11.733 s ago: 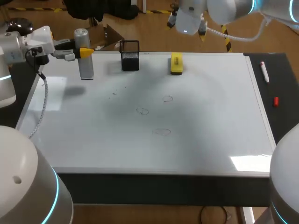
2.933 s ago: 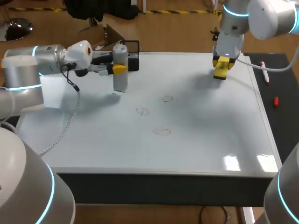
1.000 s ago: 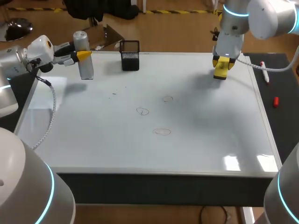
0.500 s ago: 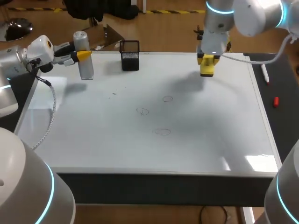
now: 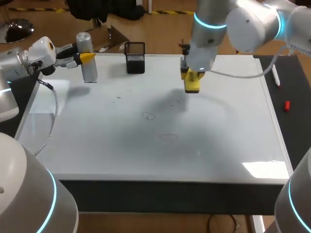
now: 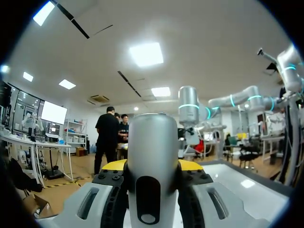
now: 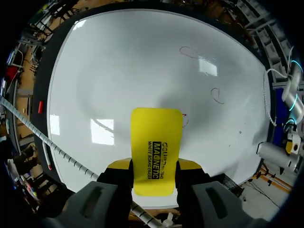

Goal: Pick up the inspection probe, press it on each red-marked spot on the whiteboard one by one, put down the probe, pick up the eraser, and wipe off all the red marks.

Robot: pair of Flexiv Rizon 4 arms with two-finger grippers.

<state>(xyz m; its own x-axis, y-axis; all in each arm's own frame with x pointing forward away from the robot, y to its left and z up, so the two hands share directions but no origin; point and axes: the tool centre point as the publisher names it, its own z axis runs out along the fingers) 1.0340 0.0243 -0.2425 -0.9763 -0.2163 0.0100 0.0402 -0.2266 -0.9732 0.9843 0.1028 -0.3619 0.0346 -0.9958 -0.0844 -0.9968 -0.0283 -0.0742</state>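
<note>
In the head view, the left pincer (image 5: 87, 57) is clamping the grey inspection probe (image 5: 89, 68) from two sides, holding it upright at the far left corner of the whiteboard (image 5: 97, 141). The right arm is reaching in over the board, and its right pincer (image 5: 192, 76) is gripping the yellow eraser (image 5: 192, 85), which is hanging just beyond the farthest of three faint drawn marks (image 5: 174, 103). The eraser is not touching the board. A black mesh holder (image 5: 135, 58) is standing at the board's far edge, between probe and eraser. A marker pen (image 5: 275, 75) and a red cap (image 5: 286, 105) are lying on the dark tabletop (image 5: 294, 131) beside the board.

In the left wrist view, the probe (image 6: 152, 156) is filling the space between the left pincer's (image 6: 152, 167) yellow tips.

In the right wrist view, the eraser (image 7: 156, 142) is sitting clamped in the right pincer (image 7: 154, 167), pointing down at the whiteboard (image 7: 118, 71), with marks (image 7: 217, 96) ahead of and beside it.
</note>
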